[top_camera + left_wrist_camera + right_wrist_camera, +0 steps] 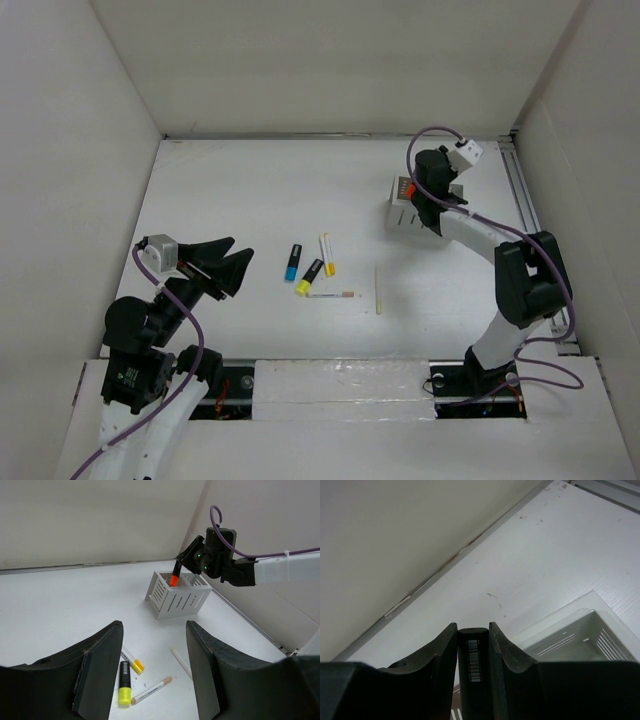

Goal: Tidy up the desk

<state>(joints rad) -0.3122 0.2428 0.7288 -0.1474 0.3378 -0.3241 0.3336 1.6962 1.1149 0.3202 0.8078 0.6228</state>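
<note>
Orange-tipped marker pinched in right hand at pen holder; left hand spread above desk.

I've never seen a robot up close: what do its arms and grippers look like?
The left arm and right arm mix white links with chunky black joints. A purple cable loops along each. The left gripper and right gripper each have two broad, black, wedge-shaped fingers; a white camera box sits at each wrist.

White desk, orange-capped marker
</note>
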